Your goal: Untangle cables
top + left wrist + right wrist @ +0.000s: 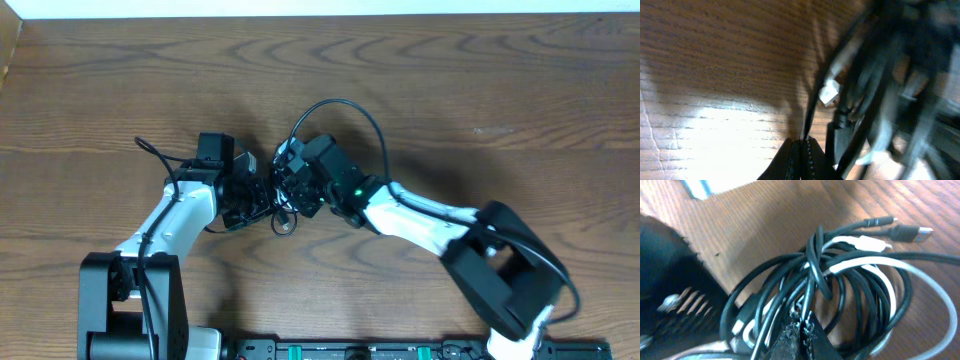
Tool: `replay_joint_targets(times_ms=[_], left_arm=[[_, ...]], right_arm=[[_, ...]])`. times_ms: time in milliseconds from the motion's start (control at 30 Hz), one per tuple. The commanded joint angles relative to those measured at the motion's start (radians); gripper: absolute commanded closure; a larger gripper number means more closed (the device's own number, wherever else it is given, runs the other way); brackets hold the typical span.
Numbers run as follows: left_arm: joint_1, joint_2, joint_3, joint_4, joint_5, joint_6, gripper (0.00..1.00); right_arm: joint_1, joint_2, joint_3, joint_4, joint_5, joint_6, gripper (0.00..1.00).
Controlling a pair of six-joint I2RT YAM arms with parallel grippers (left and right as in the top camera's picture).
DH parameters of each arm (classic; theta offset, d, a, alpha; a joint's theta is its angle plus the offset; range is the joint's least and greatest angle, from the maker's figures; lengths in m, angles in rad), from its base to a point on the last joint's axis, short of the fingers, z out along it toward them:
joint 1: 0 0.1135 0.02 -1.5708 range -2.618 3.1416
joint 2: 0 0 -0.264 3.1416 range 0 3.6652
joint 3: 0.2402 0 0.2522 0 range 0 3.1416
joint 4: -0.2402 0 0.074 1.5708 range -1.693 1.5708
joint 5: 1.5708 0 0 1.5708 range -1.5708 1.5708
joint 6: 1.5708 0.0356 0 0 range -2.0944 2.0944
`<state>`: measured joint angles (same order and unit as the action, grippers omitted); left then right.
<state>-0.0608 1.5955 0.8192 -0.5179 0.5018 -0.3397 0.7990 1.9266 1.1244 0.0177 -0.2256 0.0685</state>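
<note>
Hardly begun — one tangled coil of black and white cables (855,275) held up over the wooden table (450,80), midway between the arms. Pinched shut on a black strand with the right gripper (801,330); clamped likewise on a thin black cord with the left gripper (801,149). No strand freed yet, plug ends (910,231) loose at one side — all separating left to do.

Smooth, glossy plastic-sheathed cables (812,255), black and white, over matt grained wood table (450,70); rough black fingers (787,337).
</note>
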Motion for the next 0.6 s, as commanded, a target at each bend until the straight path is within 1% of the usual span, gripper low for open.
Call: replay_joint_targets(times_ms=[0, 133, 333, 433, 567], left_arm=[[-0.003, 0.006, -0.006, 0.0, 0.02, 0.014, 0.92], [-0.003, 0.006, -0.006, 0.0, 0.02, 0.014, 0.92], [-0.003, 0.006, -0.006, 0.0, 0.02, 0.014, 0.92], [-0.003, 0.006, -0.006, 0.0, 0.02, 0.014, 0.92], [-0.003, 0.006, -0.006, 0.0, 0.02, 0.014, 0.92]], right_arm=[[-0.015, -0.161, 0.012, -0.066, 0.007, 0.016, 0.99], [-0.016, -0.229, 0.012, -0.182, 0.007, 0.012, 0.99], [-0.016, -0.236, 0.01, -0.358, 0.007, 0.012, 0.99], [-0.016, -0.231, 0.006, -0.399, 0.007, 0.012, 0.99], [-0.016, -0.213, 0.006, -0.386, 0.006, 0.013, 0.99]])
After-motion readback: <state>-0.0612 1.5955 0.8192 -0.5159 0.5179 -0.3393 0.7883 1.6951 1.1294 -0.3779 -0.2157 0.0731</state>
